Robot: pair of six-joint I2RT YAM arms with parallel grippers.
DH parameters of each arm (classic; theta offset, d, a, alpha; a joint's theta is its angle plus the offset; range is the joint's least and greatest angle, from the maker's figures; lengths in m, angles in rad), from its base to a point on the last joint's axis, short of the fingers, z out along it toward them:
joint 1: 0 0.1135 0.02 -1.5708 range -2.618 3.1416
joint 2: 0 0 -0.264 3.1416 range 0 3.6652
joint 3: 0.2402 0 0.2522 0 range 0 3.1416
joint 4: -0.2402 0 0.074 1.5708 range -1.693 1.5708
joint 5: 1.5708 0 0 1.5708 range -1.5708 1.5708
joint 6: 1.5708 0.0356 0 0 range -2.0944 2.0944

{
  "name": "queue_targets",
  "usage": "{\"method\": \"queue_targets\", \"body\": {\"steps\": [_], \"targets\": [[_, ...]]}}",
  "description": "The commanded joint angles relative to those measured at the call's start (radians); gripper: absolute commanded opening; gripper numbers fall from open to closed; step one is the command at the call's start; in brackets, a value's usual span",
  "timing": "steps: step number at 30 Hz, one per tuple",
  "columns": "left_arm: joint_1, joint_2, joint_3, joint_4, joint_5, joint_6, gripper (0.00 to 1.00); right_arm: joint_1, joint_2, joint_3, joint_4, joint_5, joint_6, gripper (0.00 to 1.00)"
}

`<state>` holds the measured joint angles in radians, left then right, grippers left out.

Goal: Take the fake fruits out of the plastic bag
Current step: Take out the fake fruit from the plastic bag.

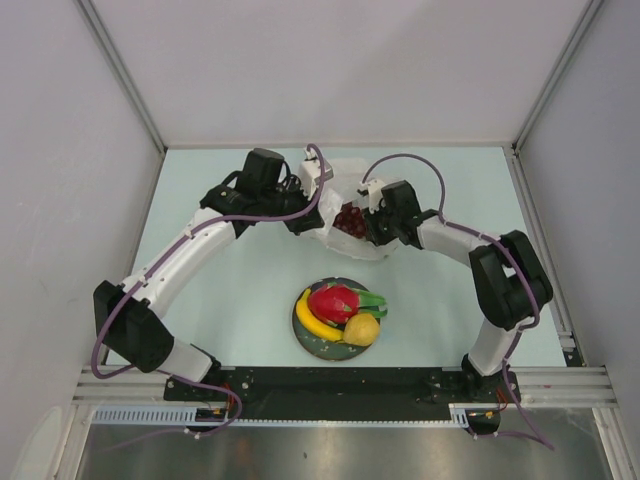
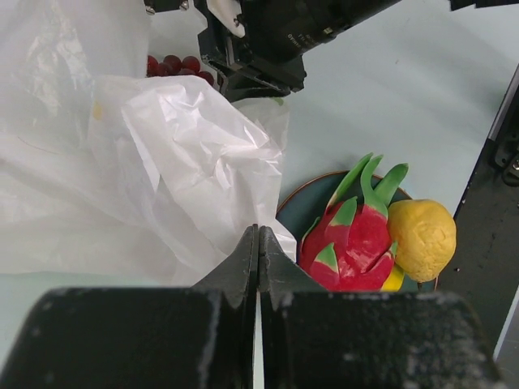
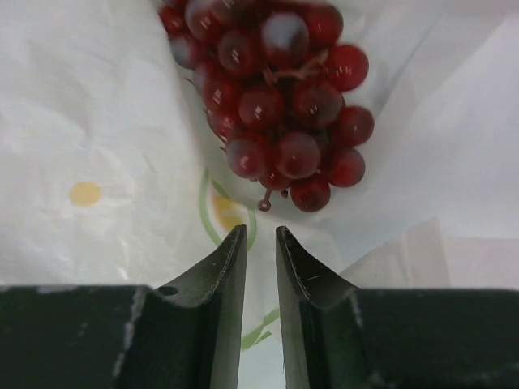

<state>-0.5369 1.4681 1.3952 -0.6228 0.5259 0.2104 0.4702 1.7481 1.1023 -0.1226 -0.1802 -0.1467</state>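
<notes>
No brand or word can be read anywhere; the plastic bag (image 1: 350, 246) carries only a printed yellow dot and thin green curved lines, and the pale lettering on the black right arm (image 2: 296, 32) is too blurred to make out. By count: four fake fruits, one bag, one plate (image 1: 328, 346), two arms. Three fruits lie on the round dark plate, touching one another: the yellow banana (image 1: 311, 322) along its left rim, the red-pink dragon fruit (image 1: 335, 300) with green tips across its middle, and the dimpled yellow lemon (image 1: 362, 330) on its right side. The fourth, the dark red grape bunch (image 3: 280, 121), glossy round berries on a thin brown stem, sits inside the bag's open mouth, beyond the plate. The bag is thin, translucent white and heavily creased, lying on the pale desk (image 1: 250, 285) just past the plate's far rim. The left pincer (image 2: 258, 237) is beyond the plate to the left, its fingers pressed together with the bag's film caught at the tips. The right pincer (image 3: 259, 237) is beyond the plate to the right, its fingers a narrow slit apart over the printed film, just short of the grapes and not touching them.
</notes>
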Motion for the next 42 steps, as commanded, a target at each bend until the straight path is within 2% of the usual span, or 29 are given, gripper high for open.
{"method": "queue_targets", "body": {"steps": [1, 9, 13, 18, 22, 25, 31, 42], "targets": [[-0.006, -0.022, 0.024, 0.017, -0.012, 0.003, 0.0, 0.015, 0.037, 0.041, -0.005, 0.033, 0.131, 0.26], [-0.006, -0.014, 0.019, 0.025, -0.007, -0.005, 0.0, 0.027, 0.086, 0.054, 0.015, 0.048, 0.187, 0.27], [-0.005, -0.003, 0.025, 0.025, -0.004, -0.009, 0.0, 0.027, 0.128, 0.074, 0.026, 0.077, 0.217, 0.36], [-0.005, 0.003, 0.031, 0.021, -0.003, -0.011, 0.0, 0.015, 0.165, 0.105, 0.029, 0.136, 0.248, 0.36], [-0.005, 0.006, 0.031, 0.021, -0.009, -0.008, 0.0, 0.004, 0.198, 0.123, 0.05, 0.125, 0.233, 0.36], [-0.005, 0.011, 0.034, 0.02, -0.009, -0.008, 0.0, 0.004, 0.214, 0.134, 0.075, 0.12, 0.208, 0.3], [-0.005, 0.014, 0.034, 0.02, -0.012, -0.006, 0.0, 0.011, 0.191, 0.152, 0.078, 0.056, 0.115, 0.0], [-0.002, 0.02, 0.027, 0.043, -0.085, 0.007, 0.0, 0.012, -0.059, 0.165, -0.045, -0.013, -0.036, 0.0]]}}
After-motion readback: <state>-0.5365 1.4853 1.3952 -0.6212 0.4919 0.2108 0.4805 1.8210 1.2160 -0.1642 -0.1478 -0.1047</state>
